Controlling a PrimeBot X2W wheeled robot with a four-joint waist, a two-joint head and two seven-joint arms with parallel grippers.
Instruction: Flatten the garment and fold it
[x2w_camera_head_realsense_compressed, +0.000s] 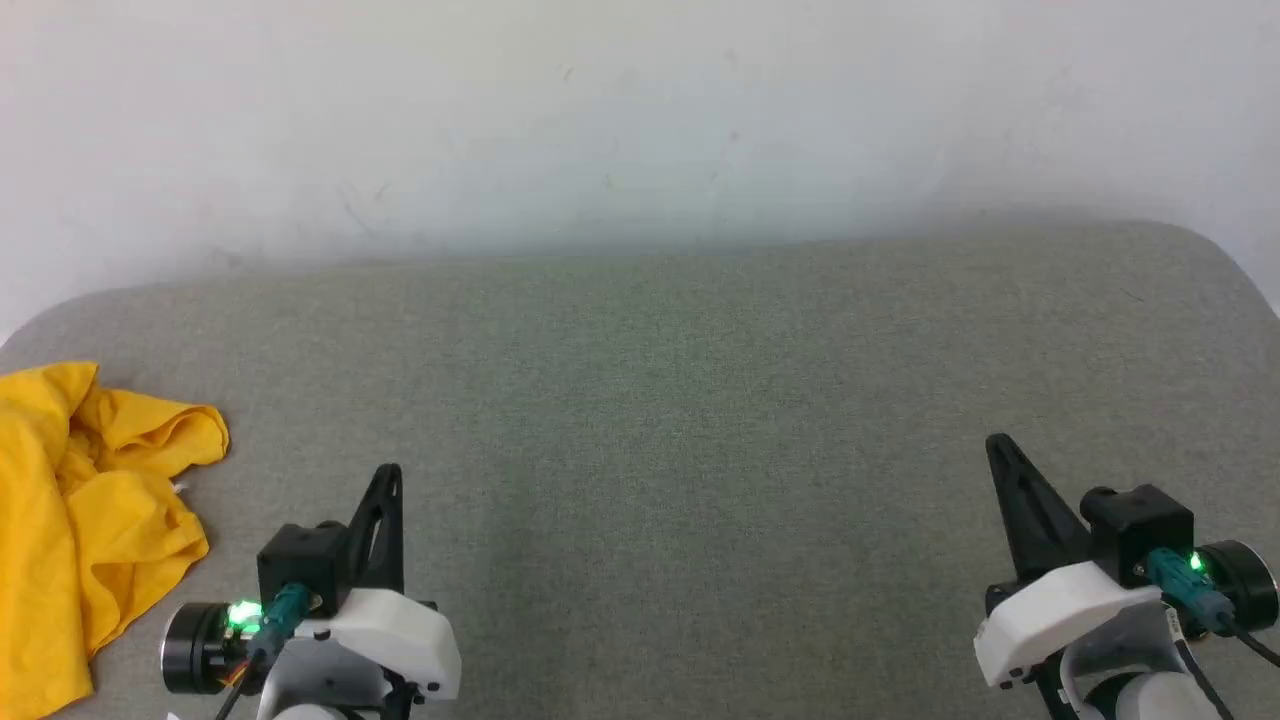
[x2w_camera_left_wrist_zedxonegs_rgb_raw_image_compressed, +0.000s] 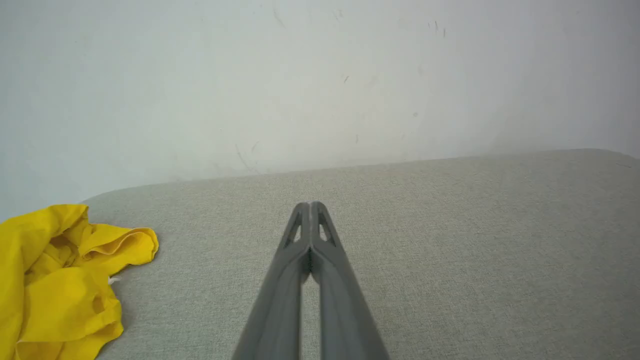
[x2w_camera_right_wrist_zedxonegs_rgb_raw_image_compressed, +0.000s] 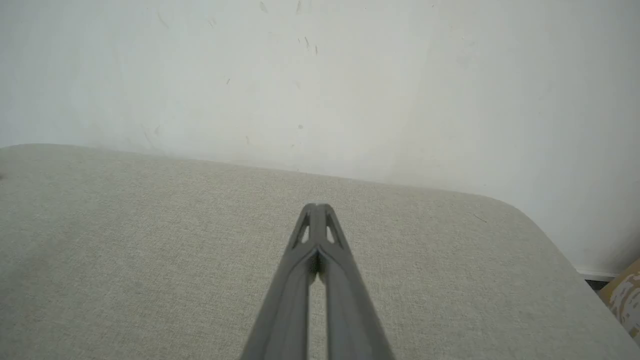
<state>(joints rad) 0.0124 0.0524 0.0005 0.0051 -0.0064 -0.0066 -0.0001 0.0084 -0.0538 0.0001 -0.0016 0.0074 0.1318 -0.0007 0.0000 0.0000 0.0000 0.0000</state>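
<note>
The garment is a bright yellow crumpled heap at the far left of the grey fabric surface, partly cut off by the view's edge. The left wrist view has the garment at its lower left, bunched in folds. My left gripper hovers over the surface to the right of the garment, apart from it, shut and empty; its tips meet. My right gripper stays far to the right, also shut on nothing, tips pressed together.
A white wall rises straight behind the surface. The surface's right rear corner is rounded, and past it, low down, a piece of brown cardboard shows.
</note>
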